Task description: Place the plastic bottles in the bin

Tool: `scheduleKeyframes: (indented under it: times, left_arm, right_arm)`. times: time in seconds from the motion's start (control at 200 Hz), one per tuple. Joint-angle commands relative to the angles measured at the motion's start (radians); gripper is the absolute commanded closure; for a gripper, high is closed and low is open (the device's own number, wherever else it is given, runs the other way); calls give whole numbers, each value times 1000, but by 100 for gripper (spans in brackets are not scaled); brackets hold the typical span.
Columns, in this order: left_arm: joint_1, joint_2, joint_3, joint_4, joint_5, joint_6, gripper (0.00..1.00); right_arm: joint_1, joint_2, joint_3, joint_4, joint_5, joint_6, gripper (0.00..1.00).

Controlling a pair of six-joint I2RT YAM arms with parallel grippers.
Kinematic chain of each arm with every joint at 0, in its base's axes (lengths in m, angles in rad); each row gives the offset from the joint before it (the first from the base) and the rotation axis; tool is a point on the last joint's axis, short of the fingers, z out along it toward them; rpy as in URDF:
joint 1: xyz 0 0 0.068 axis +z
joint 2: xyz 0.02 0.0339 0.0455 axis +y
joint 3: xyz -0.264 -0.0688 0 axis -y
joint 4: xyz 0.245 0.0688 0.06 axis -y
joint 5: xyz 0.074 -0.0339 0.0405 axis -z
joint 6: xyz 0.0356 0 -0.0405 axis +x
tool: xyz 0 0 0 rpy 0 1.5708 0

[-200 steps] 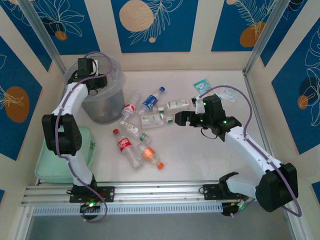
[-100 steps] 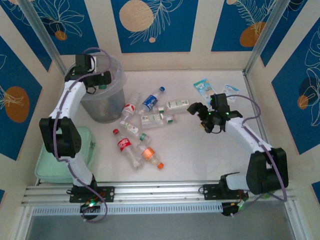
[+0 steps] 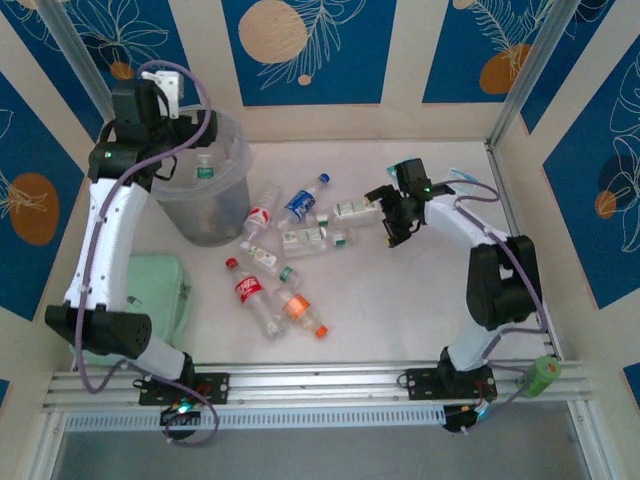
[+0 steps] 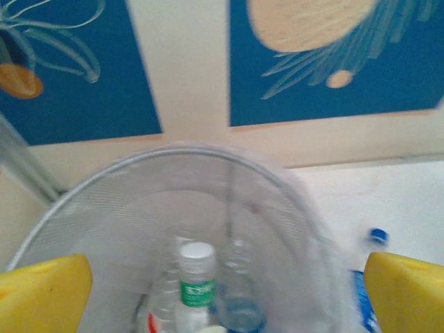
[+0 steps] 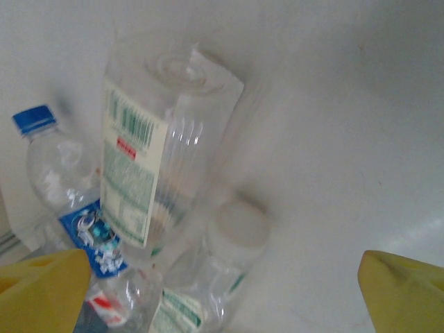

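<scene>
Clear plastic bottles (image 3: 290, 240) lie scattered on their sides on a white table (image 3: 400, 300), in a loose cluster just right of the bin (image 3: 205, 205). Among them are a red-labelled bottle (image 3: 250, 292), an orange-labelled bottle (image 3: 295, 308) and a blue-labelled bottle (image 3: 298, 205). The bin is a translucent round bucket at the far left. A few bottles already sit inside it, one with a white cap and green label (image 4: 195, 277).

The bottles look empty, so they are probably very light. Their thin walls would likely buckle under a hard squeeze, the plastic seems slick, and the round ones may roll. A grip across the middle of the body, over the label, looks safest.

The right arm is stretched out over the table. The right hand (image 3: 385, 215) points down and left at a square-sided bottle with a green-and-white label (image 5: 163, 159) at the cluster's right edge. Its flat sides should give the fingers a steady hold. The hand's yellow fingers (image 5: 41, 291) are spread wide and hold nothing.

The left arm is raised high, with the left hand (image 4: 222, 295) above the bin's mouth, looking down into it. Its fingers are also spread wide and empty.
</scene>
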Motion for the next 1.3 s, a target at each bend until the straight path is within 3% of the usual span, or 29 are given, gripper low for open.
scheduleKeyframes:
  times: [0.0,0.185,0.405,0.695,0.845,1.126,1.211,1.296]
  left_arm:
    - [-113,-56,-53,-72,10,20,0]
    - [-274,-88,-85,-88,27,-24,0]
    - [-338,-108,-171,14,109,-108,0]
    - [-373,-79,-175,13,116,-138,0]
    - [-385,-60,-163,20,118,-148,0]
    - [-411,-10,-124,50,211,-162,0]
    - [-436,29,-90,52,297,-139,0]
    - [-487,92,-21,27,341,-104,0]
  right_arm:
    - [12,68,56,27,11,67,1]
    - [31,163,122,54,79,95,1]
    - [18,284,182,64,61,125,0]
    - [-1,290,260,-10,77,77,29]
    - [-40,232,242,-21,77,42,36]
    - [-175,43,142,-24,-33,-213,46]
    - [-213,-39,85,25,-126,-387,49]
    - [-239,-126,20,110,-291,-566,60]
